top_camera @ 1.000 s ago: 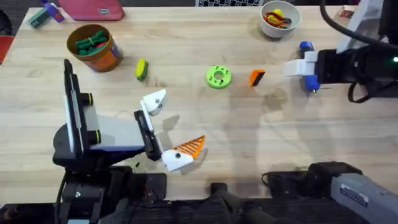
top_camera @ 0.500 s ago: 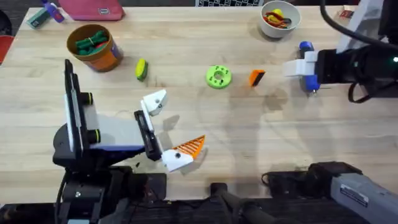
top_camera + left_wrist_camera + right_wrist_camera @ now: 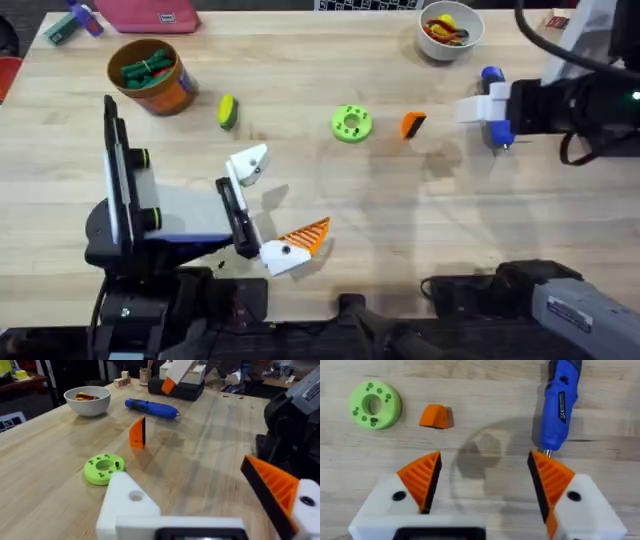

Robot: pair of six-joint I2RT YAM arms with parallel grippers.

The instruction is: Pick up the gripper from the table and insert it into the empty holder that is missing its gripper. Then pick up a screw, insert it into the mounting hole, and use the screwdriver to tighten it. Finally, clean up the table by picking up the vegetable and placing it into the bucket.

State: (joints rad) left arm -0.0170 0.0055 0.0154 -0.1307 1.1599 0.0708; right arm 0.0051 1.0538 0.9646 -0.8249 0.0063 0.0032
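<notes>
The loose orange gripper [image 3: 413, 124] [image 3: 435, 416] [image 3: 137, 433] stands on the table right of the green disc. My left gripper [image 3: 287, 196] [image 3: 182, 474] is open and low over the near table. One side is the bare white holder [image 3: 248, 163] [image 3: 125, 505] with its mounting hole [image 3: 136, 495]; the other carries an orange finger [image 3: 303, 236]. My right gripper [image 3: 472, 103] [image 3: 485, 457] hovers open and empty beside the blue screwdriver [image 3: 493, 104] [image 3: 559, 405]. The vegetable [image 3: 228, 110] lies right of the orange bucket [image 3: 150, 75]. I cannot make out a screw.
A green disc [image 3: 351, 123] [image 3: 374, 404] with holes lies mid-table. A white bowl [image 3: 451, 28] [image 3: 88, 399] of small red and yellow parts sits at the back right. A pink case [image 3: 150, 14] rests at the back left edge.
</notes>
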